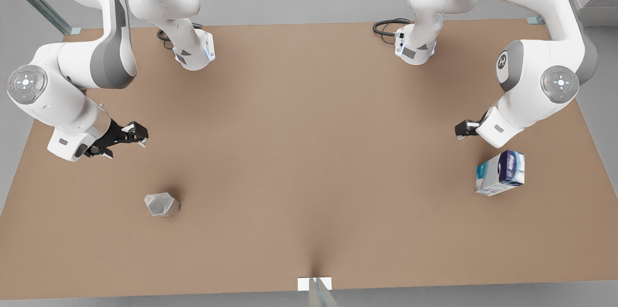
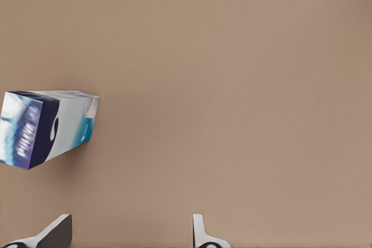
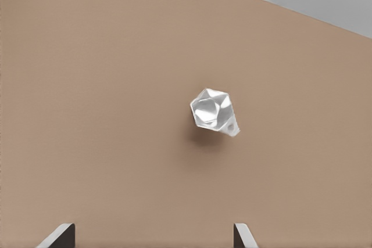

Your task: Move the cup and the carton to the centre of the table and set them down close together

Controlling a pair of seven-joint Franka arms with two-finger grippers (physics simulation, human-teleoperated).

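Observation:
The silvery faceted cup stands on the brown table toward the front view's left. My right gripper hovers open behind it, apart from it, nothing between its fingers. The white, teal and purple carton rests on the table at the front view's right. My left gripper hangs open just behind the carton and holds nothing.
Two white arm bases stand at the table's far side, each with a black cable. A small white tab sits at the middle of the front edge. Bare brown tabletop lies between cup and carton.

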